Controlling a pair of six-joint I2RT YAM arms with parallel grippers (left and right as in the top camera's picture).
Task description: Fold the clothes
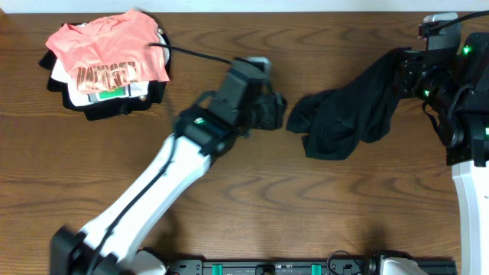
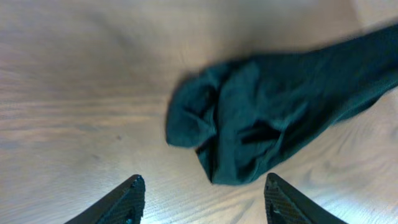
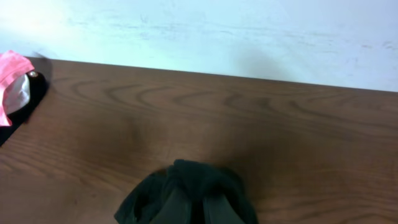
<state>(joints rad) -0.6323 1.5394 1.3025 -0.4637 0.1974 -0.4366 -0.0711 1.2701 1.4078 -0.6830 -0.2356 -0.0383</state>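
My left pincer [image 2: 204, 196] stands open, empty, beside the clothes [image 1: 344, 114] on the tabletop [image 1: 306, 206]; my right pincer [image 1: 416, 76] is clamped shut on their other end.

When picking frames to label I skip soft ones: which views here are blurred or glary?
Overhead: sharp, slight blur at the left gripper. Left wrist: soft overall, the black garment smeared, glare on the table at the bottom. Right wrist: wood grain crisp, the garment close to the lens out of focus.
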